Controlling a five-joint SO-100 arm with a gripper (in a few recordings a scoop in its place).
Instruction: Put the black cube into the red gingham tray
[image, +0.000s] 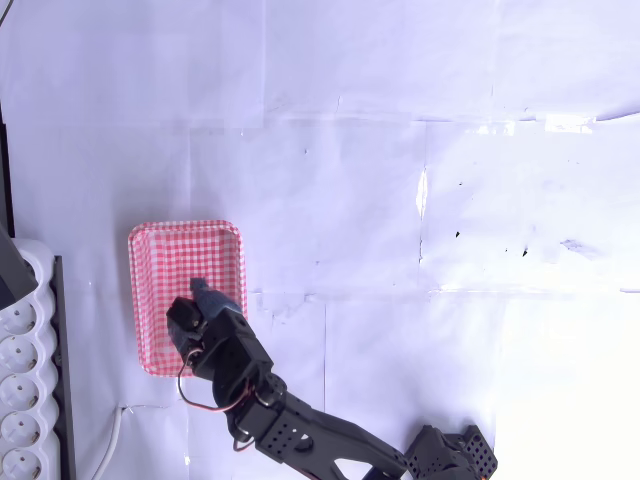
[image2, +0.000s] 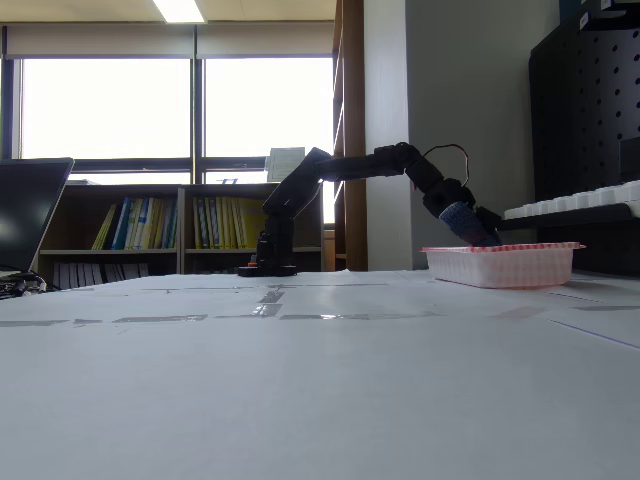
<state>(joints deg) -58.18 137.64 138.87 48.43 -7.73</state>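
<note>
Overhead view: pincer (image: 197, 290) over red gingham tray (image: 150, 262).

On a paper-covered table (image: 400, 200), a tray (image: 150, 250) is sitting toward the left side in the overhead view, with a white egg-carton-like holder (image: 25, 390) lying further left at the picture's edge. An arm (image: 300, 435) is reaching in from the bottom edge, right of the tray, and its gripper (image: 195, 300) is hanging over the lower half of the tray. In the fixed view, the tray (image2: 500, 265) is resting at the right on the table (image2: 300, 380), the arm's base (image2: 267, 262) is standing well to its left, and the gripper (image2: 480, 232) is dipping into the tray from the left, while bookshelves (image2: 180, 225) are standing behind the table below the windows (image2: 170, 105).
</note>
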